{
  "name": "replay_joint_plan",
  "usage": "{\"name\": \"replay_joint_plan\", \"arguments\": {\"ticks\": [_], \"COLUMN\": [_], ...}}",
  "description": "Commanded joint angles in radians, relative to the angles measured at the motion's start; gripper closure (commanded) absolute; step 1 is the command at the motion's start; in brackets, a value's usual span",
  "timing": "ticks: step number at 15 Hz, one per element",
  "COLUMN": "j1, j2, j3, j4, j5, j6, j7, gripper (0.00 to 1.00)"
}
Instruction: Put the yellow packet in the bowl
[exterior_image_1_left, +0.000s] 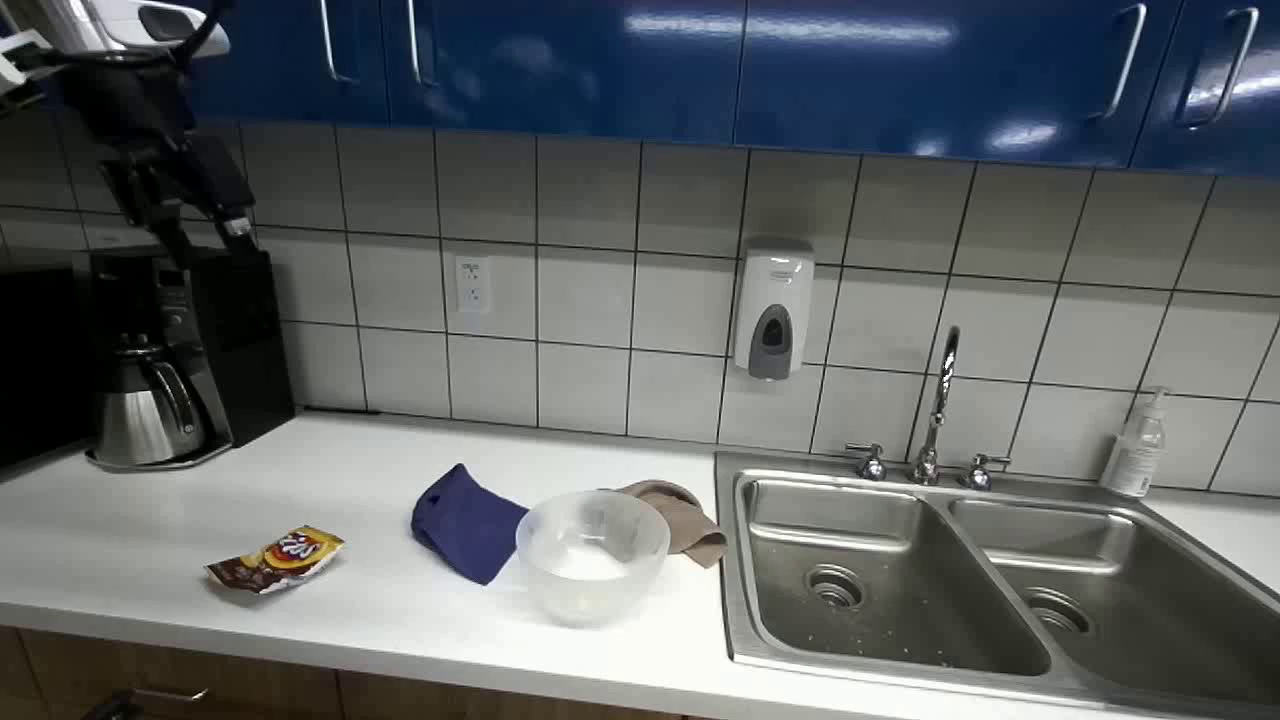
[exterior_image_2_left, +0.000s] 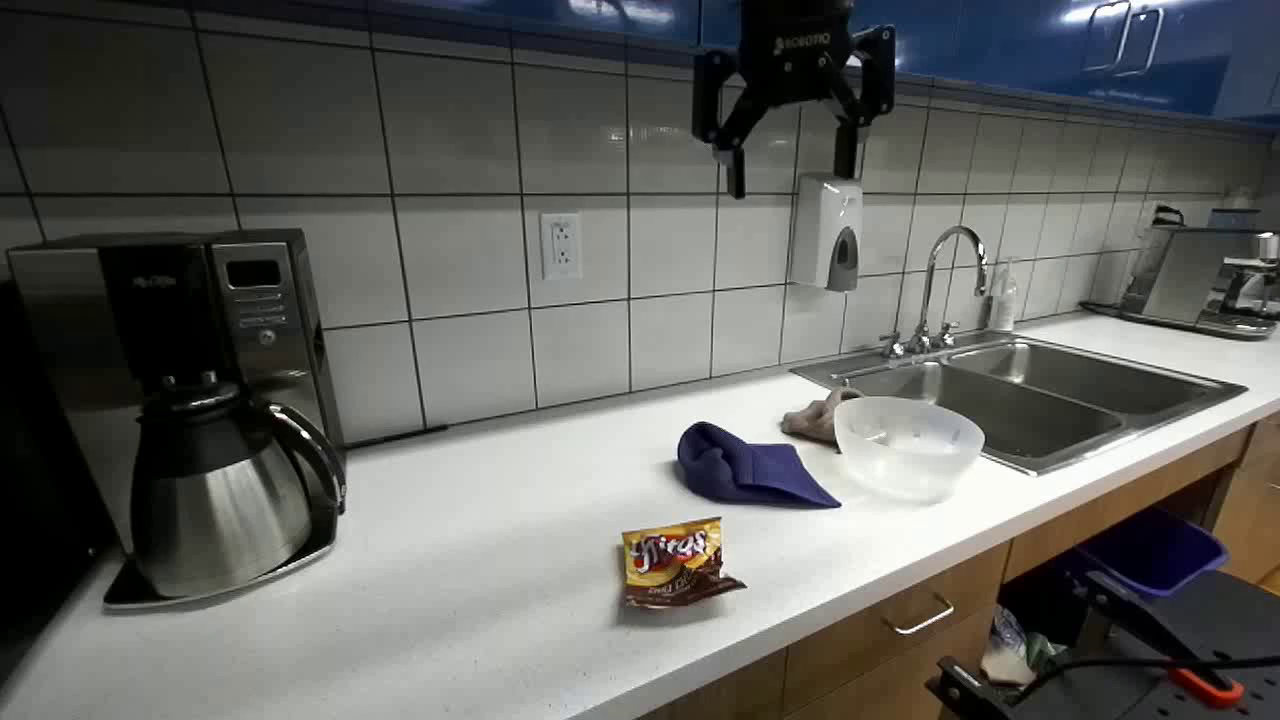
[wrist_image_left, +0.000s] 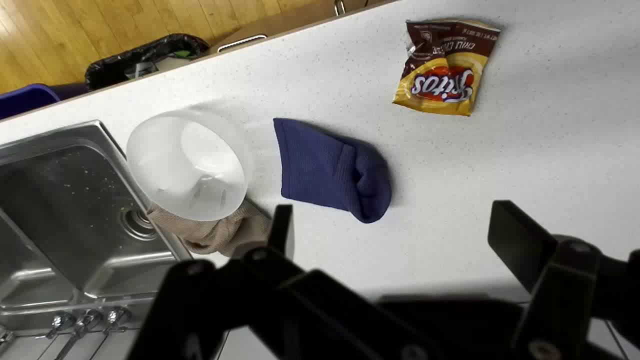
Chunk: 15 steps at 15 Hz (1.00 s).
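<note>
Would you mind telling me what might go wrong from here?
The yellow and brown Fritos packet looks crinkled, so the open black gripper might crush it or drop it. The packet lies near the front edge of the white counter, where a nudge might push it off. The round translucent bowl sits beside the steel sink; a bump could slide it that way.

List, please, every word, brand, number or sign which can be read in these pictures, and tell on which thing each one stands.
"Fritos": on the yellow packet, upside down in the wrist view.
"CHILI": on its brown part; the next word is unclear.
"ROBOTIQ": on the gripper.
Too small or blurred: writing on the coffee maker, soap dispenser, pump bottle.
</note>
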<state>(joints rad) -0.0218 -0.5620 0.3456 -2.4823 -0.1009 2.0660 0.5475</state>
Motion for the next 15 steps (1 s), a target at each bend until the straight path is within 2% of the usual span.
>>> {"name": "replay_joint_plan", "arguments": {"ticks": [1, 6, 15], "j1": [0.022, 0.034, 0.073], "j2": [0.005, -0.001, 0.063], "j3": [-0.019, -0.003, -0.011], "j4": [0.002, -0.030, -0.141], "j5": [-0.013, -0.026, -0.021], "j6": [-0.004, 0.041, 0.237], "j7": [0.010, 0.025, -0.001], "gripper": [0.00, 0.00, 0.00]}}
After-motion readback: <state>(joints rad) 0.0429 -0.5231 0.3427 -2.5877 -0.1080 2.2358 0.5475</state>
